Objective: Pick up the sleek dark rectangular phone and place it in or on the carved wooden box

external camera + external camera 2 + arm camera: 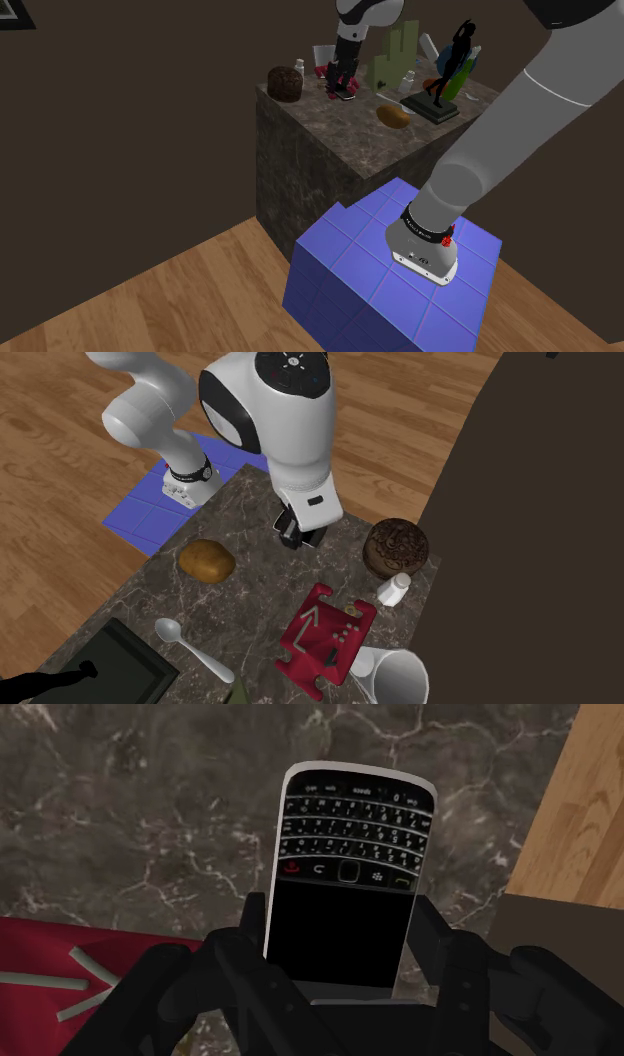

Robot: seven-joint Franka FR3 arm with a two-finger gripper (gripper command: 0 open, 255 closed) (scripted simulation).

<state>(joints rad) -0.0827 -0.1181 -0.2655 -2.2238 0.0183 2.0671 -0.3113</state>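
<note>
Claw point(338, 944) grasps the phone point(345, 854); I would carry it level to the carved box point(397, 545) and release it low.

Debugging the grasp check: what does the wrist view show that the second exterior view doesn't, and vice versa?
Wrist view: the phone, keypad and dark screen facing the camera, clasped at its sides by the pincer.
Second exterior view: the round brown box, a small white bottle beside it, a white cup, a spoon, a brown lump and the blue stand.
Both: the marble tabletop, the red board, the wooden floor and the pincer.
</note>
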